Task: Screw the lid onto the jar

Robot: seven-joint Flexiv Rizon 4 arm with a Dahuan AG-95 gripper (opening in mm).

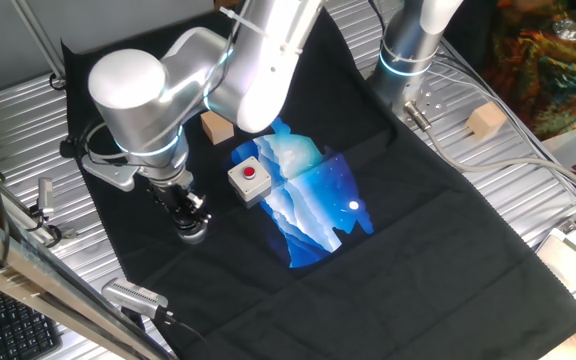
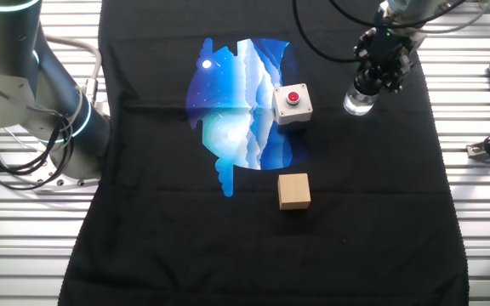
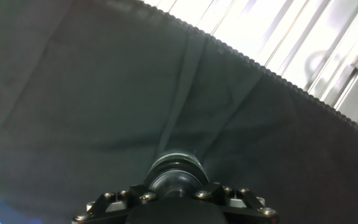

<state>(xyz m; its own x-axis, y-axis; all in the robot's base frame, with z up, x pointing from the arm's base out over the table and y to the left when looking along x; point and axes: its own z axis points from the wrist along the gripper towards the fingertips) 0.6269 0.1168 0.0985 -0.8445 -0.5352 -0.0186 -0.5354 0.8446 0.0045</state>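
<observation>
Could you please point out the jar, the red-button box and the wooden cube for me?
jar (image 2: 357, 104): the other fixed view, on its clear side wall below the gripper.
red-button box (image 2: 293, 105): the other fixed view, on its white top face.
wooden cube (image 2: 294, 190): the other fixed view, on its top face.

One jar (image 2: 357, 104), one lid (image 3: 178, 169), one red-button box (image 2: 293, 104), two wooden cubes (image 2: 294, 190)

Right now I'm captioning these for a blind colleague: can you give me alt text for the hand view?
The hand points down at a round, dark-topped jar sitting just past its fingers on a black cloth. Ribbed metal tabletop shows beyond the cloth's edge at upper right.
</observation>
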